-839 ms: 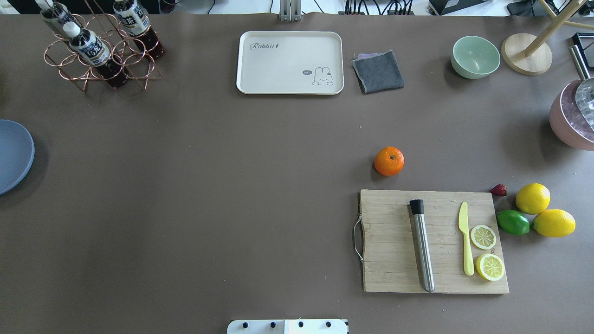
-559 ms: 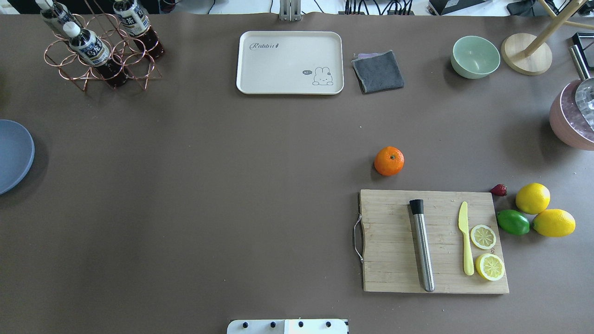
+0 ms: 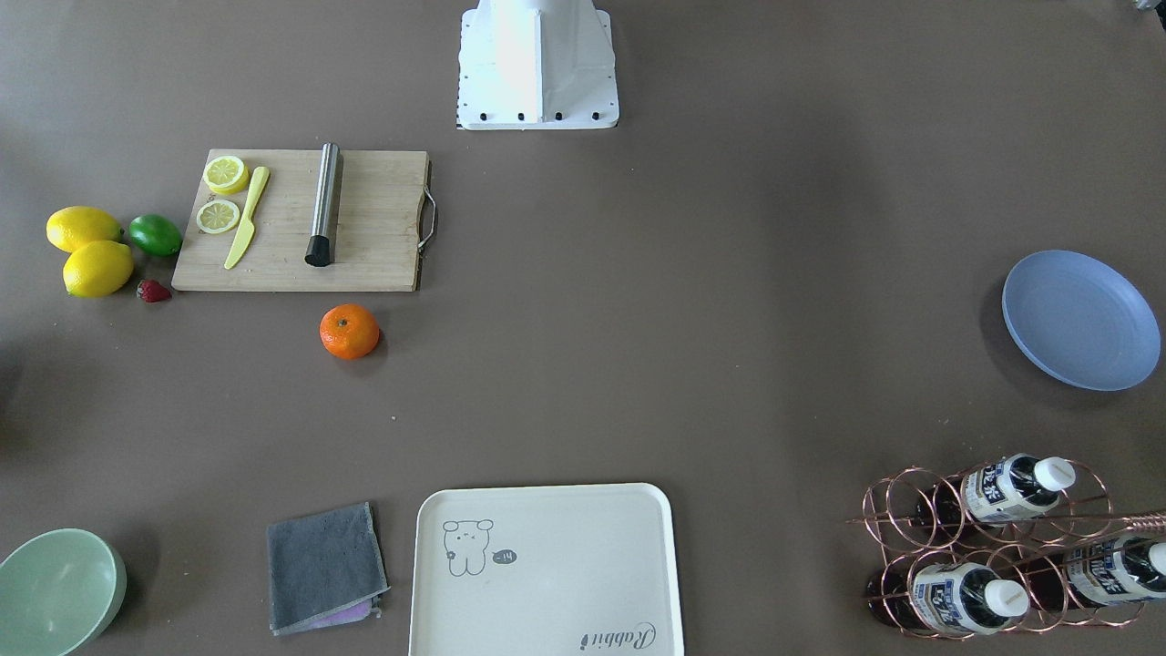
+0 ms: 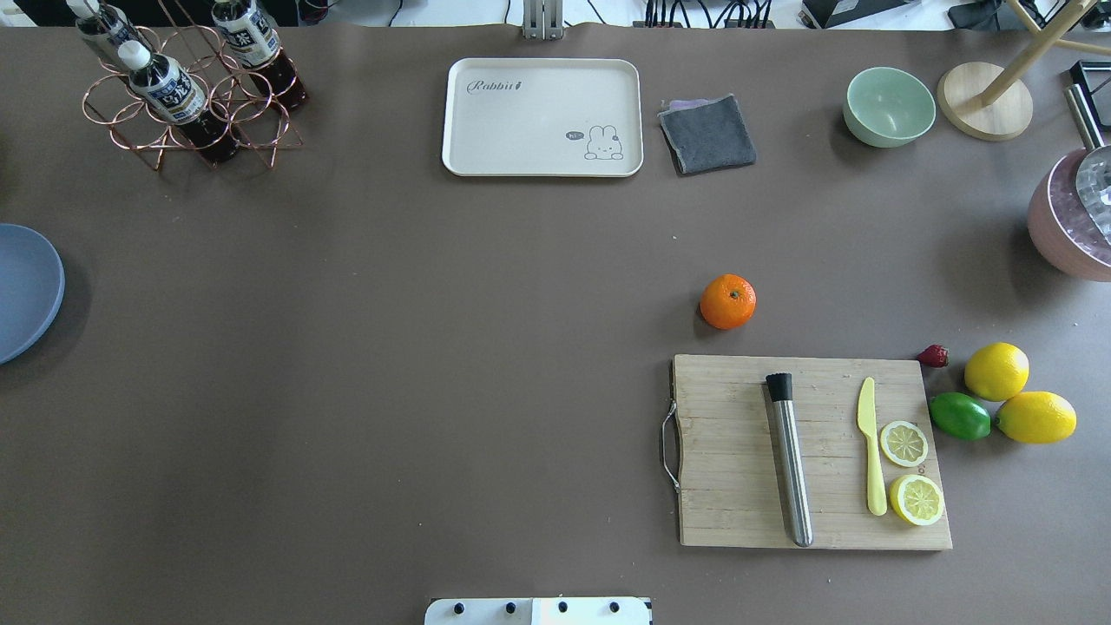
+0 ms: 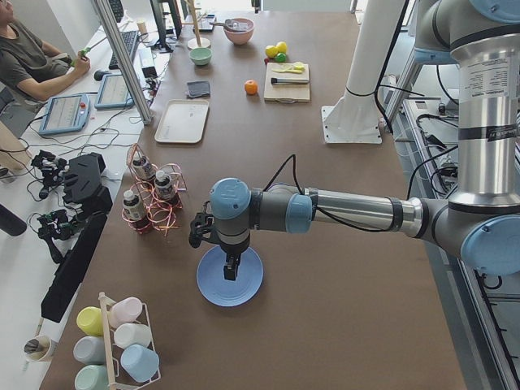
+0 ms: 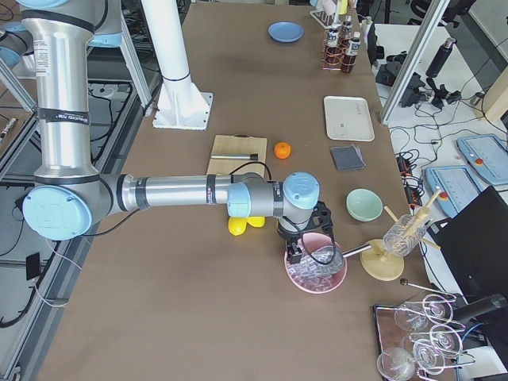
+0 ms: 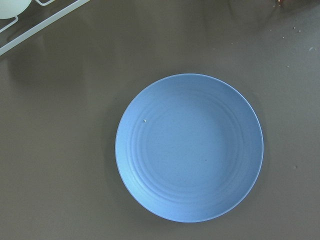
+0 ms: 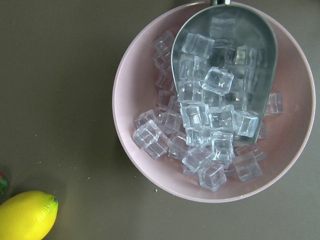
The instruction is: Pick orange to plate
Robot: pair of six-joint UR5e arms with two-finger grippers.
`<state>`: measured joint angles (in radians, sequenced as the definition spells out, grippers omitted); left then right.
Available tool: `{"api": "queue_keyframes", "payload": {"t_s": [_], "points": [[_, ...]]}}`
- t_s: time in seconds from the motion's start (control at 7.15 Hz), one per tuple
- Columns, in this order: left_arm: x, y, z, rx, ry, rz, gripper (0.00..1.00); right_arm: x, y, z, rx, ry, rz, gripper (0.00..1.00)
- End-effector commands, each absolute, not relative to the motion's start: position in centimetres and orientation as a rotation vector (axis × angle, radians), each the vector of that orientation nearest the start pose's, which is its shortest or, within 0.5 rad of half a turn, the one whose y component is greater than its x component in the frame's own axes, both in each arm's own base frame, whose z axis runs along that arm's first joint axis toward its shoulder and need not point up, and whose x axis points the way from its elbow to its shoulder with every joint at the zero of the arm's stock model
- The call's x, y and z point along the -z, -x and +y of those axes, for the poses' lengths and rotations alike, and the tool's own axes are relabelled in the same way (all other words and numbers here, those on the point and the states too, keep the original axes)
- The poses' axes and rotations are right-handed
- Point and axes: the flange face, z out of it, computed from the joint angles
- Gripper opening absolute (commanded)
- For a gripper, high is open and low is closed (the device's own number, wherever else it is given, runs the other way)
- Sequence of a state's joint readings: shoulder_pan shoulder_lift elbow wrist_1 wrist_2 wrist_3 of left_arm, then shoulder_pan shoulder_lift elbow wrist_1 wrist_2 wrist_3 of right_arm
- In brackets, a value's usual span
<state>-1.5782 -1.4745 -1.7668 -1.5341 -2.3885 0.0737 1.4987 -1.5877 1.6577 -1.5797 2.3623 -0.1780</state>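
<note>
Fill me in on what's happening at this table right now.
Neither arm is at the fruit yet. The orange sits untouched on the bare table, just beyond the cutting board. The blue plate lies empty at the robot's left end, and the left gripper hangs above it. The right gripper hangs over the pink bowl of ice cubes at the other end, away from the orange. These views don't show whether either gripper is open.

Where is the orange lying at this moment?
In the overhead view, the orange lies on the right half of the table, just beyond the far edge of the wooden cutting board, not touching it.
</note>
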Motion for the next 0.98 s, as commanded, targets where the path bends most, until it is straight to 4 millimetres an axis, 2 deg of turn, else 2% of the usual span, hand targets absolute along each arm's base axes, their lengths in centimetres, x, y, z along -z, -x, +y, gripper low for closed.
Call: {"api": "queue_keyframes", "payload": {"t_s": [0.0, 0.84], "points": [[-60.87, 6.41, -45.13, -0.092, -0.094, 0.814, 0.98, -62.48, -2.71, -48.98, 0.26, -0.099, -0.791, 1.0], [-60.39, 6.43, -45.37, -0.102, -0.13, 0.81, 0.98, -62.79, -2.73, -48.82, 0.258, -0.093, -0.79, 1.0]]}}
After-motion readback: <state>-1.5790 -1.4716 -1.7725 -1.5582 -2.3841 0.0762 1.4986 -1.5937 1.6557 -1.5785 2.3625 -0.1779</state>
